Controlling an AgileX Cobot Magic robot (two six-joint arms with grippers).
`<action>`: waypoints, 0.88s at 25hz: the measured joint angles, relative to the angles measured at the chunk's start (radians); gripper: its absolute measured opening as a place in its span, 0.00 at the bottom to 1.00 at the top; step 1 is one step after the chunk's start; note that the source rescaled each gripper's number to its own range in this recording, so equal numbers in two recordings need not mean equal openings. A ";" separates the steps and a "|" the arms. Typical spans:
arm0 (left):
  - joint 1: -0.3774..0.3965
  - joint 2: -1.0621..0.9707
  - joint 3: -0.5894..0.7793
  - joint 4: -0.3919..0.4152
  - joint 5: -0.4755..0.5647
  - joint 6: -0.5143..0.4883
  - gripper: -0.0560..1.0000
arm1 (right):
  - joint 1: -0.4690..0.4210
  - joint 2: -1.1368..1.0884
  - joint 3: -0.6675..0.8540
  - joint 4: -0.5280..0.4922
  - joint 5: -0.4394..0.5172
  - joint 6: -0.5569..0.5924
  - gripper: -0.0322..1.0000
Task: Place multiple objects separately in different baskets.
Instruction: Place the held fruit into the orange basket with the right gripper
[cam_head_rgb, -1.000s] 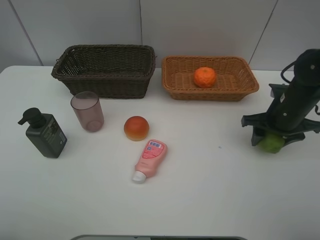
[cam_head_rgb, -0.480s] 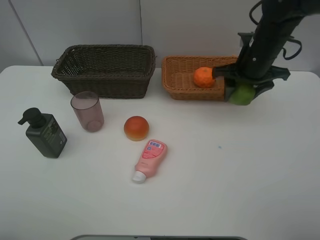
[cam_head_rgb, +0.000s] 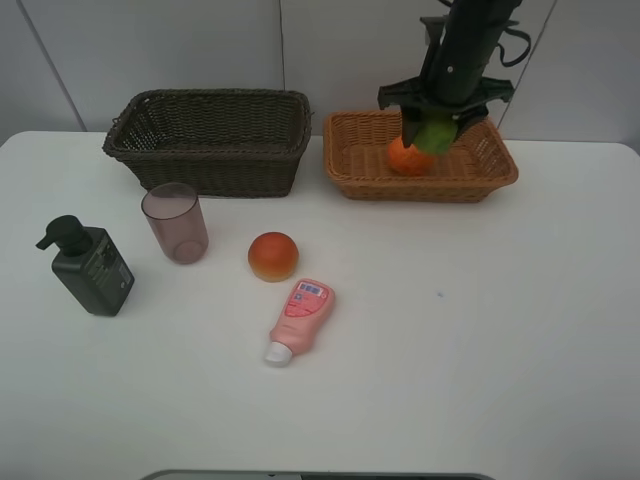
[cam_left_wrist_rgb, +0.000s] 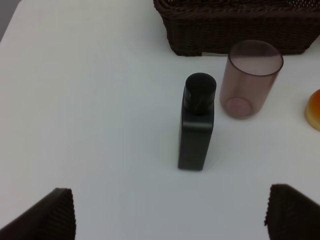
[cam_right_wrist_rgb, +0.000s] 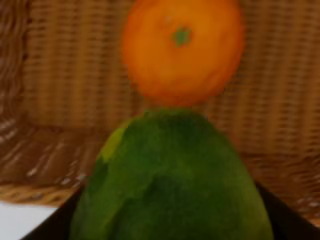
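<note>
My right gripper (cam_head_rgb: 437, 128) is shut on the green lime (cam_head_rgb: 436, 135) (cam_right_wrist_rgb: 170, 185) and holds it above the light tan basket (cam_head_rgb: 355, 170), right over the orange (cam_head_rgb: 404, 158) (cam_right_wrist_rgb: 182, 47) lying inside. The dark brown basket (cam_head_rgb: 210, 140) (cam_left_wrist_rgb: 235, 25) stands to its left. On the table lie the red-orange fruit (cam_head_rgb: 273, 256), the pink squeeze bottle (cam_head_rgb: 300, 318), the mauve cup (cam_head_rgb: 176, 222) (cam_left_wrist_rgb: 250, 77) and the dark pump bottle (cam_head_rgb: 90, 268) (cam_left_wrist_rgb: 197, 122). My left gripper (cam_left_wrist_rgb: 170, 215) is open above the table near the pump bottle; only its fingertips (cam_left_wrist_rgb: 47, 215) show.
A white wall rises just behind both baskets. The table's front edge runs along the bottom of the exterior view, with a grey strip (cam_head_rgb: 320, 476) there.
My right arm has carried the lime from the table's right side up and back-left, and now holds it over the tan basket above the orange. Nothing else has moved.
</note>
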 joint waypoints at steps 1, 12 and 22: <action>0.000 0.000 0.000 0.000 0.000 0.000 0.98 | -0.012 0.005 -0.004 -0.012 -0.009 0.000 0.08; 0.000 0.000 0.000 0.000 0.000 0.000 0.98 | -0.122 0.097 -0.011 -0.047 -0.136 0.000 0.08; 0.000 0.000 0.000 0.000 0.000 0.000 0.98 | -0.135 0.141 -0.011 -0.052 -0.179 0.000 0.17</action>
